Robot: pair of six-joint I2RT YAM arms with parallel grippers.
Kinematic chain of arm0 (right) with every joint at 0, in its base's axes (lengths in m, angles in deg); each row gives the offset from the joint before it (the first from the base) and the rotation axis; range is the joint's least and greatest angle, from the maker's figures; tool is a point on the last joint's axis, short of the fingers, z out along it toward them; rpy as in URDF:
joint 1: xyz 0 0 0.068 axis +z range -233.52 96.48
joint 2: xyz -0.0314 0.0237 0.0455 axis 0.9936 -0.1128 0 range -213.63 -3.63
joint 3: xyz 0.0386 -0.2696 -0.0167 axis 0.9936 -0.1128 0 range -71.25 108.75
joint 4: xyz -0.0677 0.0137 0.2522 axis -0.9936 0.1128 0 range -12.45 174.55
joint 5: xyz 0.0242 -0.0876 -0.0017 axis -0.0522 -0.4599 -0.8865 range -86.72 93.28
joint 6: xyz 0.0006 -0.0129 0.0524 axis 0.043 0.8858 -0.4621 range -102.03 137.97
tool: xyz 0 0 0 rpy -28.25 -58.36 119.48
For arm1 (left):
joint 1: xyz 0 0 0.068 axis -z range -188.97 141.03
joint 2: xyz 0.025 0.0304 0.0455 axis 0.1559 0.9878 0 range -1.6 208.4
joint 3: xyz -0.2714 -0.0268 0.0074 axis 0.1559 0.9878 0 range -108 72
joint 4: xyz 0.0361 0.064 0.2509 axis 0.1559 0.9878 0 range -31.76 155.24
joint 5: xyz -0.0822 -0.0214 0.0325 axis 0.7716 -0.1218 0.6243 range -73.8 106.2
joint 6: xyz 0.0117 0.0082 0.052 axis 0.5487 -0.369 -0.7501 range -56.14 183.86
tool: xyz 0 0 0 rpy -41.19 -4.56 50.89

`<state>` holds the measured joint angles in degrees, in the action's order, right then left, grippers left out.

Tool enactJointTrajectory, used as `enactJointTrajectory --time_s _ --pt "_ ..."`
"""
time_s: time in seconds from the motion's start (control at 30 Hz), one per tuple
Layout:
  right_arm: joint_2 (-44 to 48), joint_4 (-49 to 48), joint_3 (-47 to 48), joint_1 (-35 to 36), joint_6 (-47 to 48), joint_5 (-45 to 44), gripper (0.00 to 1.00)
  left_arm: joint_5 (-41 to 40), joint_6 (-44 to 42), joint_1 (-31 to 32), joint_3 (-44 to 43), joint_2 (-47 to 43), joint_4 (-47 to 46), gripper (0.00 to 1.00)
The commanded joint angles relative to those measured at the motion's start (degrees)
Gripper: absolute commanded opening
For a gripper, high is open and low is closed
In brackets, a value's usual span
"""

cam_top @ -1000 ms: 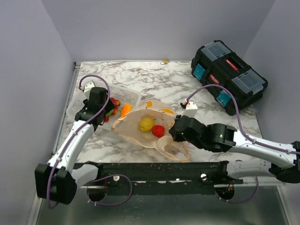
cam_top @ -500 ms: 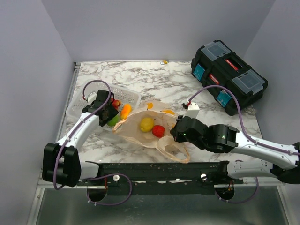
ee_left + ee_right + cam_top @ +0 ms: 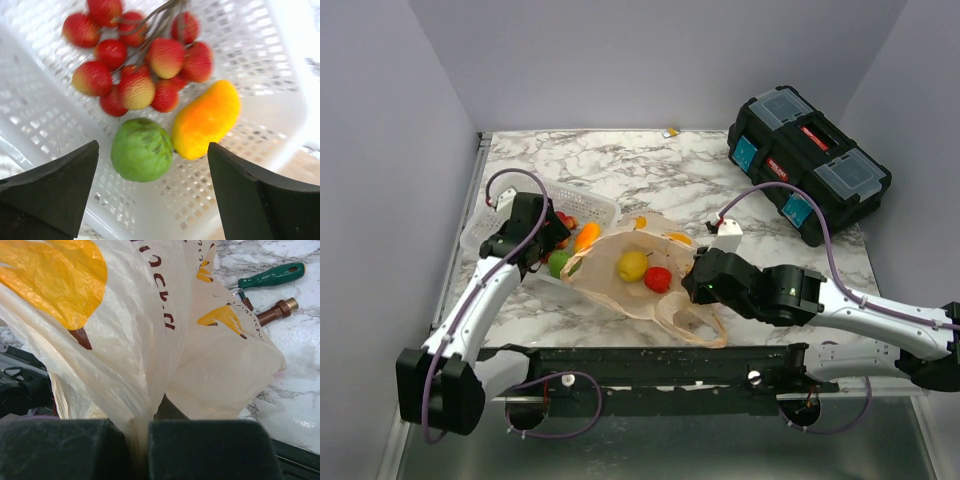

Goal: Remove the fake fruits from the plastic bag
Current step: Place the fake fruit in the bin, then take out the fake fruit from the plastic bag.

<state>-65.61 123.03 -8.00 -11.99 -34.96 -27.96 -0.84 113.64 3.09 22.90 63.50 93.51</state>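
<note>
While our right end effector [image 3: 141, 427] pinches the plastic bag [image 3: 605, 288], our left end effector [image 3: 152, 150] gapes wide, the lemon [image 3: 633, 265] lying to its right.

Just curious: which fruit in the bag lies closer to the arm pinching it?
The small red one; the yellow lemon sits farther from the right end effector gripping the plastic bag.
</note>
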Motion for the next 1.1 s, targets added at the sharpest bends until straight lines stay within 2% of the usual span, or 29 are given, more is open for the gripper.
enactJointTrajectory --time_s 0.0,0.17,0.23,0.4,0.57,0.73,0.8,0.83,0.9,0.93,1.0,1.07 --pt "0.0 -0.7 -0.6 -0.1 -0.1 0.1 0.01 6.0 -11.4 -0.4 0.6 -9.7 -7.8 0.88" --pt "-0.3 -0.8 -0.7 -0.1 0.0 0.3 0.01 13.5 -17.3 -0.4 3.6 -20.6 -15.1 0.92" --pt "-0.5 -0.9 -0.8 -0.1 0.0 0.3 0.01 16.8 -18.9 -0.4 3.1 -22.4 -16.7 0.95" --pt "-0.7 -1.4 -1.0 -0.1 0.2 0.7 0.01 33.4 -22.9 -0.4 0.3 -23.0 -20.8 0.95" --pt "-0.1 -1.4 -1.3 -0.1 0.2 0.7 0.01 56.6 -23.3 0.2 1.5 -25.3 -34.4 0.92" --pt "0.5 -1.4 -1.8 -0.1 0.2 0.6 0.01 73.5 -22.4 4.5 3.0 -27.3 -50.1 0.92" --pt "0.4 -1.5 -1.9 -0.1 0.1 0.3 0.01 77.8 -24.3 8.1 3.2 -27.6 -52.4 0.92" --pt "0.2 -1.6 -1.9 -0.1 0.3 0.3 0.01 78.8 -27.4 10.7 2.2 -27.3 -49.5 0.91" --pt "0.0 -1.8 -1.7 -0.1 0.5 0.5 0.01 75.3 -39.5 17.2 -1.9 -25.8 -34.8 0.91" --pt "-0.3 -2.0 -1.6 -0.2 0.6 0.4 0.01 71.3 -45.8 20.3 -3.8 -24.8 -26.3 0.90" --pt "-0.7 -2.1 -1.3 -0.1 0.8 0.6 0.01 58.6 -52.6 26.1 -6.1 -22.1 -17.1 0.85" --pt "-1.0 -2.1 -1.3 -0.1 0.8 0.7 0.01 46.4 -53.7 29.9 -6.8 -19.8 -12.9 0.80"
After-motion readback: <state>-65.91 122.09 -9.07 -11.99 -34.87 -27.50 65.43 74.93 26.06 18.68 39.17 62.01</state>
